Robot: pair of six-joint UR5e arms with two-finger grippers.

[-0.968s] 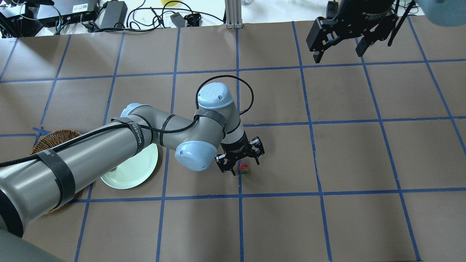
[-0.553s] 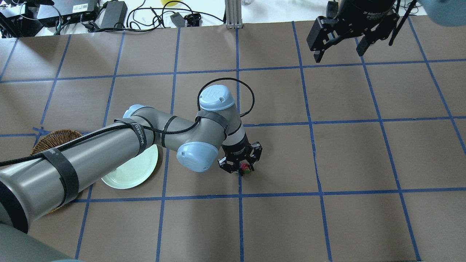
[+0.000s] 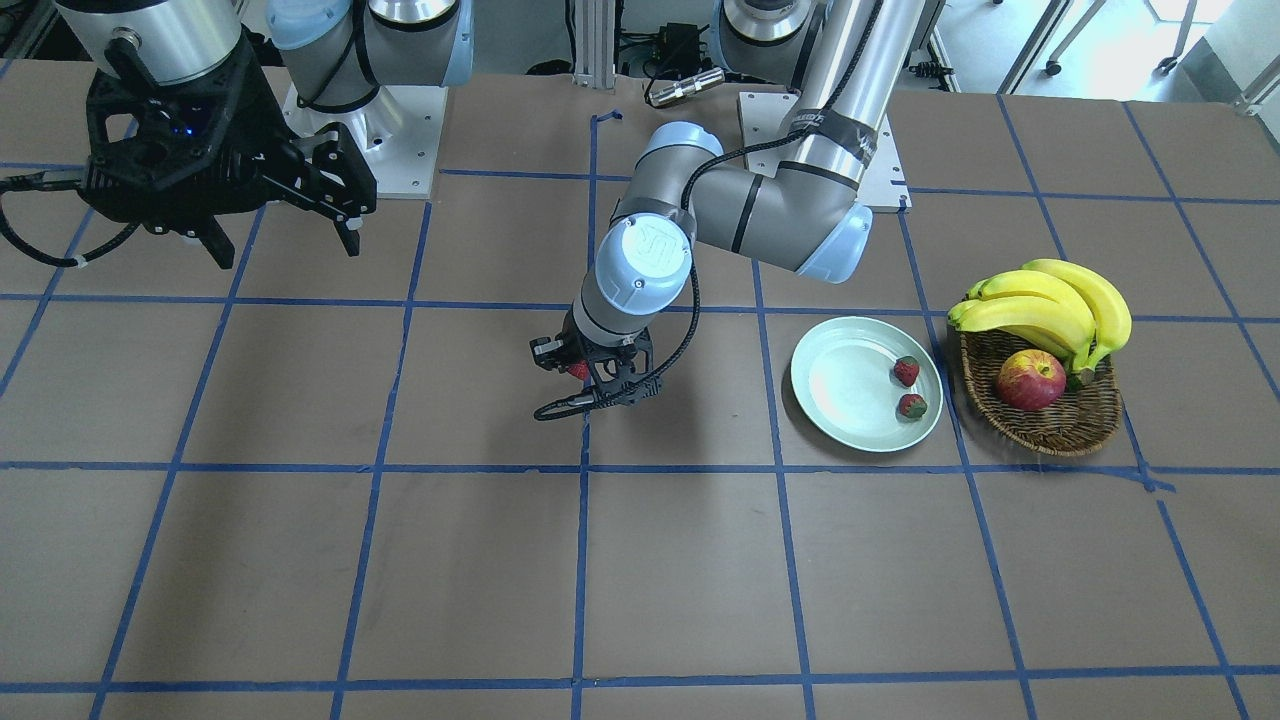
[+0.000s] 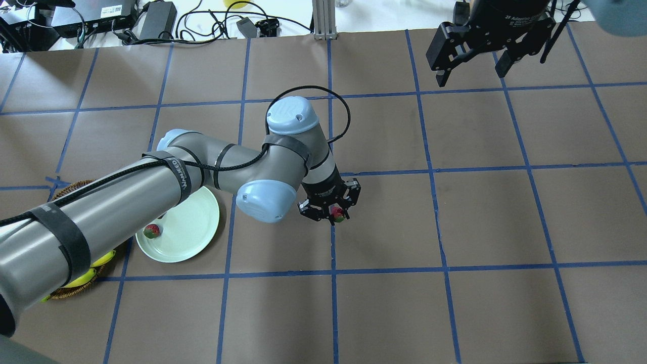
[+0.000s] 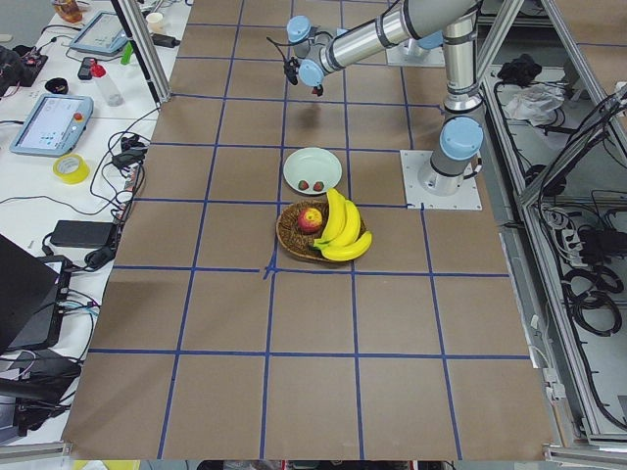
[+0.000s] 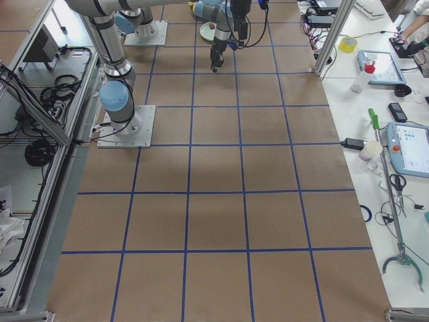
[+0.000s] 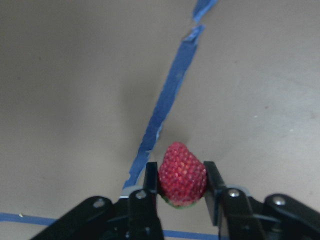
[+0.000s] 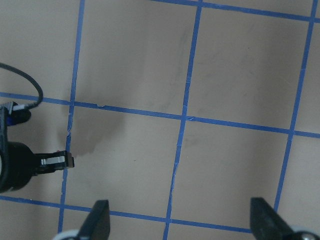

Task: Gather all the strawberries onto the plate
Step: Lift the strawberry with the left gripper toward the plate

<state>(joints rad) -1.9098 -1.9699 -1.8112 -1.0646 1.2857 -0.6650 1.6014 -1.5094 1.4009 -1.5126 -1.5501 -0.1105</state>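
My left gripper (image 4: pixel 331 211) is shut on a red strawberry (image 4: pixel 337 215) and holds it just above the table near a blue tape line. The left wrist view shows the strawberry (image 7: pixel 182 177) pinched between both fingers. The pale green plate (image 3: pixel 840 390) lies to the side, with two strawberries (image 3: pixel 906 371) (image 3: pixel 911 405) in it near the basket-side rim. The overhead view shows the plate (image 4: pixel 187 232) and only one of these strawberries (image 4: pixel 151 231); my left arm hides the other. My right gripper (image 4: pixel 470 65) is open and empty, high over the far right of the table.
A brown wicker basket (image 3: pixel 1045 425) next to the plate holds bananas (image 3: pixel 1050 300) and a red-yellow apple (image 3: pixel 1031 380). Blue tape lines grid the brown table. Cables and electronics (image 4: pixel 151 20) lie beyond the far edge.
My left gripper has shut on the strawberry that lay between its open fingers and has lifted it off the table. The arm has shifted left, uncovering a strawberry in the plate.
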